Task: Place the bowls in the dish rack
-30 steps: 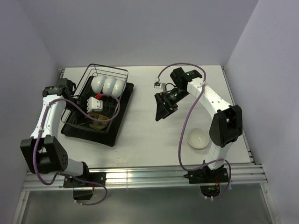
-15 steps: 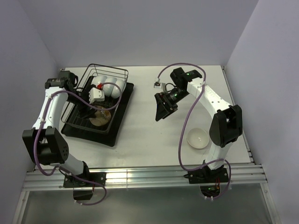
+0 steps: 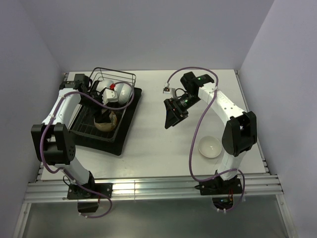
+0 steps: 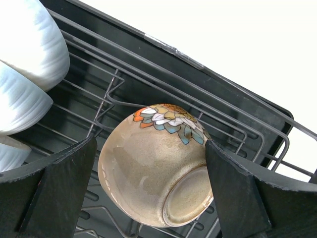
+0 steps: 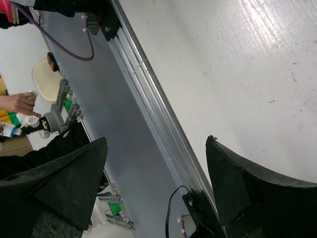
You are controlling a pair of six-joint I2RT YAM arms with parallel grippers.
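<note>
White table (image 3: 163, 148) bears rack (image 3: 83, 130) holding tan, flower-rimmed bowl (image 4: 148, 183)

Bright even light, glare on table (image 5: 267, 22)

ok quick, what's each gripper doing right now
left gripper: open, holding nothing, over the tan bowl lying in the dish rack
right gripper: open, holding nothing, over the table

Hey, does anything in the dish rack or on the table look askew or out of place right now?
The tan bowl lies tipped in the rack, foot showing, not on edge like the white bowls beside it. One white bowl sits on the table, outside the rack.
</note>
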